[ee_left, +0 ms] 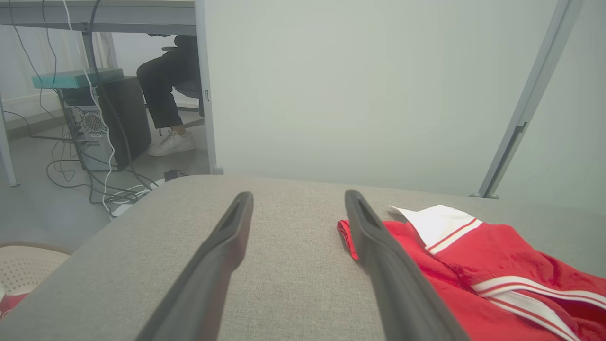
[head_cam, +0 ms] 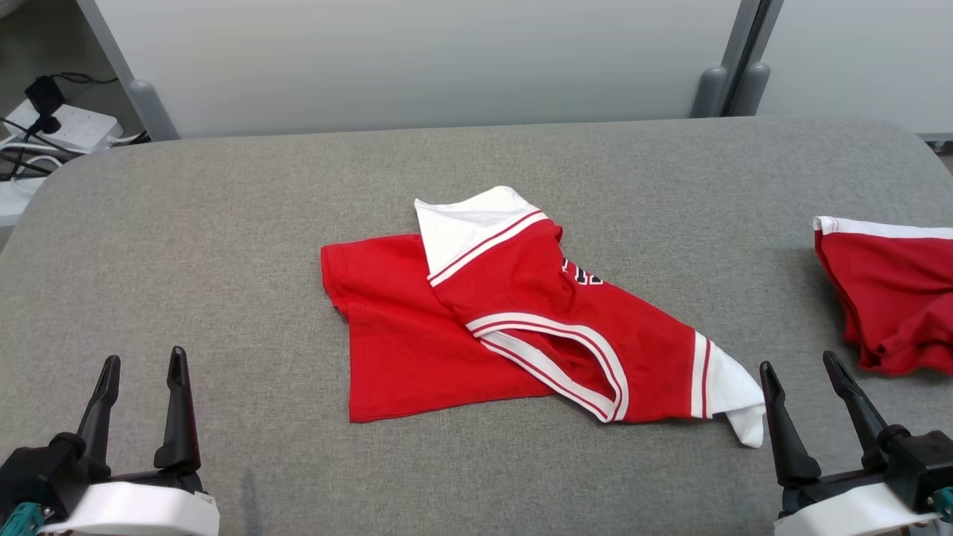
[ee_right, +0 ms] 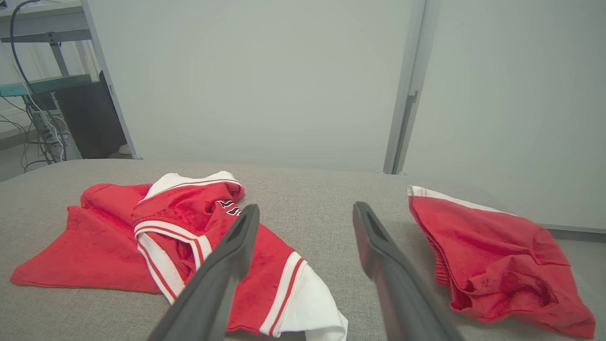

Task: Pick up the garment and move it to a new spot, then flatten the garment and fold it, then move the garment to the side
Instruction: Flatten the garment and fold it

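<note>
Your left hand (head_cam: 144, 357) at lower left and right hand (head_cam: 798, 361) at lower right both stand wide, holding nothing. The garment (head_cam: 521, 320) lies crumpled mid-frame on the worktop (head_cam: 223, 223). Grip two separated edges, and leave the red piece (head_cam: 893, 298) at far right alone.

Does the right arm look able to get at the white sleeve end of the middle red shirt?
Probably yes. The right gripper is open, and the sleeve end lies on the grey surface just left of its fingertips, nothing between them.
</note>
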You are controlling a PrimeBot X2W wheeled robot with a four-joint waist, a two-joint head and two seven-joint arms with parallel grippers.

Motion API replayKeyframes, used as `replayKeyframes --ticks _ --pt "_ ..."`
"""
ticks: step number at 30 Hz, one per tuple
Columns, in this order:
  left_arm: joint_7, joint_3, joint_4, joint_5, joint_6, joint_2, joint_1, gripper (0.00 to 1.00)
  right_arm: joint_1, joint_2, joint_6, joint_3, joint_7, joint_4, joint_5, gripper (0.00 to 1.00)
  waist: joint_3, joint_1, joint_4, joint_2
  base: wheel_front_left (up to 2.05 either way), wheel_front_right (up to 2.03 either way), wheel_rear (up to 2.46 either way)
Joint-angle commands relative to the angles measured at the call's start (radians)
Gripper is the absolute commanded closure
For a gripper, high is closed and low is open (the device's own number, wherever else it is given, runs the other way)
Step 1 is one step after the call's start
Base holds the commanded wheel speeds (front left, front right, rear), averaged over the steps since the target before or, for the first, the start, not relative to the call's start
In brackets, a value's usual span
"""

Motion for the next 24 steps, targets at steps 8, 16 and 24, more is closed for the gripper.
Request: replayKeyframes --ticks 8,16,24 --pt "-0.007 0.025 -0.018 0.012 -0.04 0.054 -0.012 0.0 0.002 -0.001 0.001 0.01 -0.002 -0.036 0.009 0.0 -0.027 0.0 -0.001 -0.0001 0.0 0.0 0.0" --pt "-0.008 0.008 -0.009 0.034 -0.045 0.06 -0.015 0.0 0.01 0.003 0.001 0.008 0.01 -0.039 0.018 0.0 -0.029 0.0 0.01 -0.0001 0.0 0.0 0.0" --pt "-0.005 0.006 -0.011 0.041 -0.035 0.059 -0.018 0.0 0.009 0.005 0.001 0.01 0.014 -0.043 0.018 0.0 -0.021 0.0 0.009 -0.0001 0.0 0.0 0.0"
